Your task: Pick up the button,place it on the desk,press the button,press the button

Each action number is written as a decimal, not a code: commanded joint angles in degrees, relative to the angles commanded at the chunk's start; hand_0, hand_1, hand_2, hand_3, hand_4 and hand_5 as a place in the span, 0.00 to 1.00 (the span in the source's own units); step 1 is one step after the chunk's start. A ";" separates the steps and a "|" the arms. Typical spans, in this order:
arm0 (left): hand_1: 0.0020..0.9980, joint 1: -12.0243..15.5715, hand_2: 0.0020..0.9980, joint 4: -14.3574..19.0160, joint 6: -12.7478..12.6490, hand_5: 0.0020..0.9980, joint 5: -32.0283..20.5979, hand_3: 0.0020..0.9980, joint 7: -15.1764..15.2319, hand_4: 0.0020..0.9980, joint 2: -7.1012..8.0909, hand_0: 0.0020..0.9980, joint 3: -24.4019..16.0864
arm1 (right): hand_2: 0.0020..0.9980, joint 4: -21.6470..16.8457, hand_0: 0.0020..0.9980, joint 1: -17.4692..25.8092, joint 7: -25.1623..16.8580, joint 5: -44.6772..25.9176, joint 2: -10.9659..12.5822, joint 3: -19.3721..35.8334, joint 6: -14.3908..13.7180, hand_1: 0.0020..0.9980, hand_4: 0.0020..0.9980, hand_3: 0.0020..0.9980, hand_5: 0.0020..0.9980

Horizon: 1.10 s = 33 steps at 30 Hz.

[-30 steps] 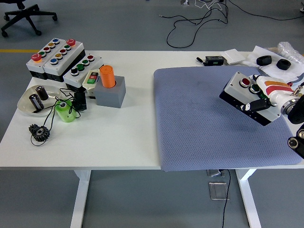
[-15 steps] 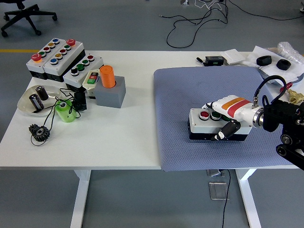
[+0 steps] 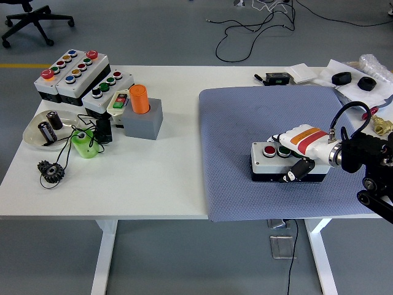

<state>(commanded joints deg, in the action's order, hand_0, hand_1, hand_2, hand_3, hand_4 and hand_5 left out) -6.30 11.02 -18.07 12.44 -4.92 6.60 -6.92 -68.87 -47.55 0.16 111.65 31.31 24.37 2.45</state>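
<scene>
A white button box (image 3: 270,161) with a black base, carrying a red button and a green button, sits flat on the blue-grey mat (image 3: 245,129). My right hand (image 3: 296,157) comes in from the right and is shut on the box, white fingers (image 3: 287,136) over its top right and a black thumb on its front side. The hand covers the box's right part. My left hand is out of view.
At the table's left stand several other button boxes (image 3: 73,74), a grey block with an orange cylinder (image 3: 140,98), a clear dish (image 3: 37,132), a green holder (image 3: 83,144) and a black gear (image 3: 51,171). Black parts and papers (image 3: 350,77) lie at the back right.
My right hand carried the button box from a raised, tilted pose at the right down onto the mat and leftward. Since half a second ago it has shifted slightly right.
</scene>
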 joint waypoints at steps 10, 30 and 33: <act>0.54 0.00 0.51 0.07 -0.13 1.00 0.25 0.47 -0.04 0.27 0.01 0.60 -0.50 | 0.53 -0.59 0.37 0.41 0.27 6.09 0.32 0.10 2.33 0.43 0.78 0.65 0.05; 0.54 0.01 0.51 0.17 -0.19 1.00 0.26 0.47 -0.09 0.27 0.00 0.60 -0.72 | 0.96 -0.89 0.79 0.83 0.82 6.24 0.50 1.46 8.71 0.80 0.90 0.98 0.16; 0.54 0.01 0.51 0.16 -0.17 1.00 0.18 0.47 -0.07 0.27 0.01 0.60 -0.68 | 0.96 -1.54 0.79 1.21 0.87 5.81 0.89 2.38 9.05 0.80 0.90 0.98 0.16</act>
<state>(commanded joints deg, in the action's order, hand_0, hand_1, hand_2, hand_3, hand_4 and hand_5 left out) -6.29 11.18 -18.24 12.62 -5.00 6.61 -7.60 -70.40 -46.34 1.03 117.47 32.19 26.75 11.49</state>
